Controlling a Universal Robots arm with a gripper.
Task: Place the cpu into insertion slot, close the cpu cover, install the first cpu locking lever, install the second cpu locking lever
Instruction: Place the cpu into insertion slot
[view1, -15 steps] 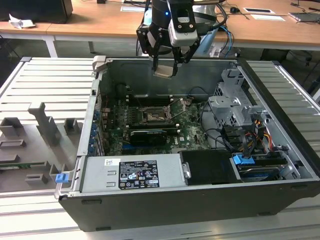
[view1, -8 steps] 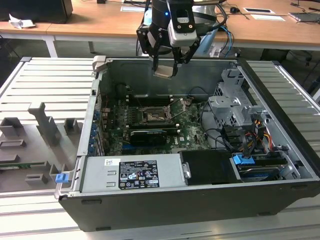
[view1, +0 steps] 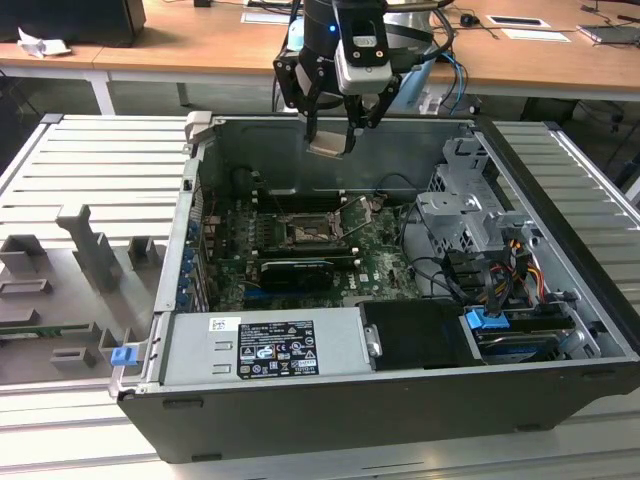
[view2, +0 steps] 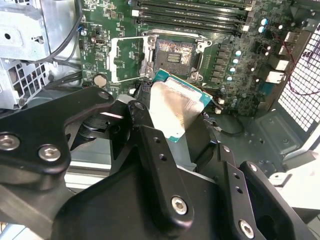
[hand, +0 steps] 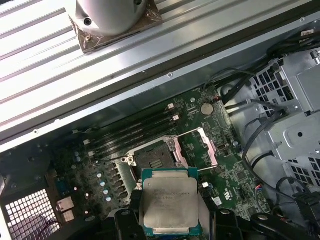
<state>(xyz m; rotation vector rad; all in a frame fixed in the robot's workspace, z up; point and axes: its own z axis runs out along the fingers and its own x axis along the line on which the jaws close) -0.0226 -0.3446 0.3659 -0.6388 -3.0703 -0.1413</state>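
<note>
My gripper (view1: 332, 138) hangs above the open computer case, shut on the cpu (view1: 330, 146), a pale silver square chip that is well clear of the board. In both wrist views the cpu (view2: 175, 107) (hand: 169, 202) sits between the black fingers (view2: 150, 145). The insertion slot (view1: 305, 232) (view2: 175, 55) (hand: 152, 160) lies bare on the green motherboard below, a dark square with a metal rim. The cpu cover (view2: 127, 60) (hand: 197, 147) is swung open beside the slot.
Long black memory slots (hand: 135, 130) run beside the socket. A metal drive cage (view1: 465, 215) with cables fills the case on the exterior view's right, and the power supply (view1: 270, 345) sits at the front. A grey fixture tray (view1: 70, 290) lies outside, on the exterior view's left.
</note>
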